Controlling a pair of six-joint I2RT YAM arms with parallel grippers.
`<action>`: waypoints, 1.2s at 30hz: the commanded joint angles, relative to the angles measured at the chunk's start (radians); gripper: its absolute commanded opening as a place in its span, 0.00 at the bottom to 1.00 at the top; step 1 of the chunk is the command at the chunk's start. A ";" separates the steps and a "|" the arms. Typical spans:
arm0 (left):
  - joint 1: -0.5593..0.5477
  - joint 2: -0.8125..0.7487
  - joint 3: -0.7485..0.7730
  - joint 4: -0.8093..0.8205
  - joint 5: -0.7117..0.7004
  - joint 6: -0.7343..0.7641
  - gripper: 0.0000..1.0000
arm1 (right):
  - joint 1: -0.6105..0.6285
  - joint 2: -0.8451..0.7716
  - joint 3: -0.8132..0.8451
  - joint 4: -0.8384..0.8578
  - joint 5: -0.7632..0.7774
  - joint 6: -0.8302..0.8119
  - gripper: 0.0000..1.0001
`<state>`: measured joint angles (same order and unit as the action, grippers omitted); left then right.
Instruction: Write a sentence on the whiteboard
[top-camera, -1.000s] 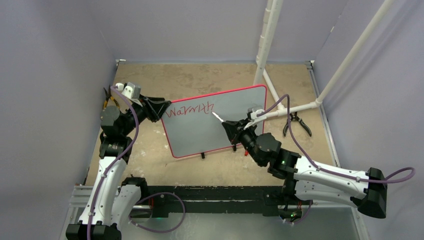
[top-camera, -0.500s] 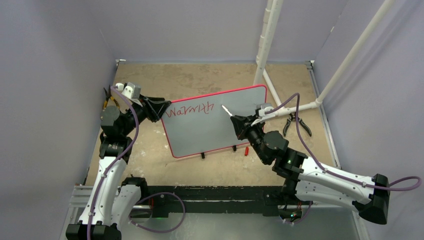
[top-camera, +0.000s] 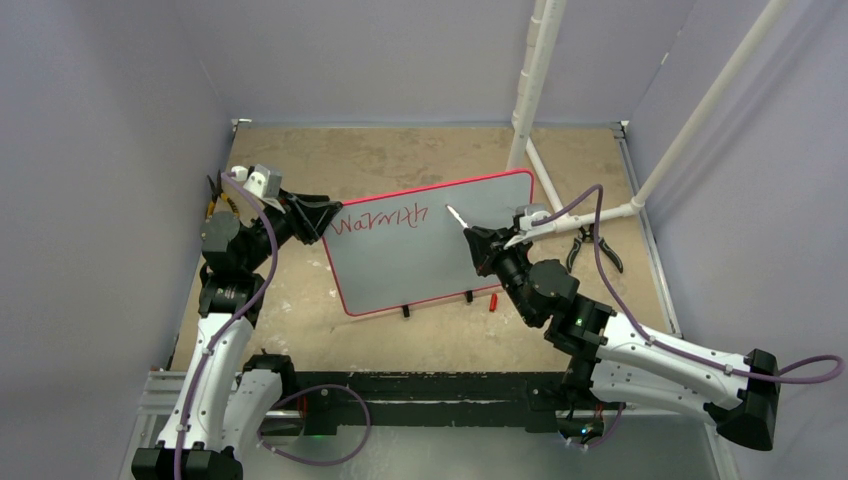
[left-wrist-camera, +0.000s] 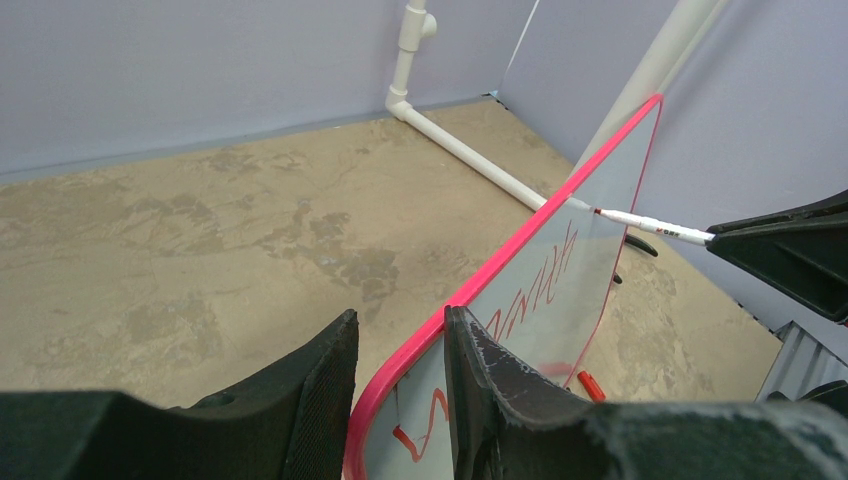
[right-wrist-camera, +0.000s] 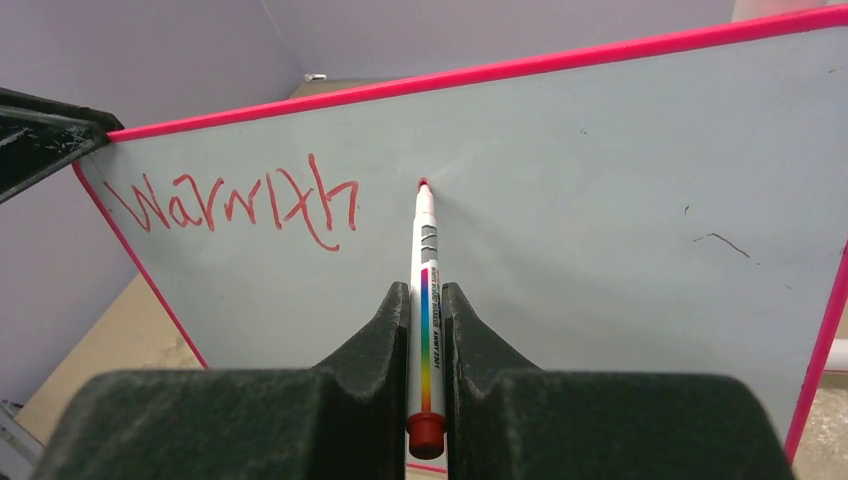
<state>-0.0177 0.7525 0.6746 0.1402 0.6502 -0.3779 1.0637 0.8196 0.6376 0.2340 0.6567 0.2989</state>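
A whiteboard (top-camera: 420, 270) with a thin red rim stands propped on two small black feet (top-camera: 405, 311) near the middle of a sandy-brown table (top-camera: 400, 155), leaning back a little. The left gripper (left-wrist-camera: 400, 390) is clamped on the board's rim at its upper left corner, one finger on each side of the edge. The right gripper (right-wrist-camera: 425, 300) is closed around a white marker (right-wrist-camera: 424, 255) with a rainbow stripe along its barrel, the red butt end showing between the fingers. The marker's red tip rests against the board's face just to the right of the red lettering (right-wrist-camera: 230, 205), which reads "Warmth" in a single line along the upper left of the board; the area below and to the right of the word is bare apart from a few faint dark marks. A small red cap (top-camera: 494, 299) lies on the table just beside the board's lower right corner. A pair of black-handled pliers (top-camera: 592, 248) lies on the table to the right of the board, near a white pipe frame (top-camera: 540, 70) that rises at the far right of the table.
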 joint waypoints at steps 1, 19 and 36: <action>0.000 -0.005 -0.009 -0.011 0.016 0.014 0.35 | -0.007 -0.007 0.019 -0.047 0.011 0.057 0.00; 0.001 -0.013 -0.009 -0.008 0.019 0.011 0.35 | -0.007 -0.070 0.018 -0.067 -0.048 0.069 0.00; 0.001 -0.010 -0.009 -0.008 0.021 0.011 0.35 | -0.007 -0.009 0.051 0.100 0.001 -0.039 0.00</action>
<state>-0.0177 0.7494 0.6743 0.1383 0.6506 -0.3779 1.0599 0.8055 0.6376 0.2619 0.6304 0.2958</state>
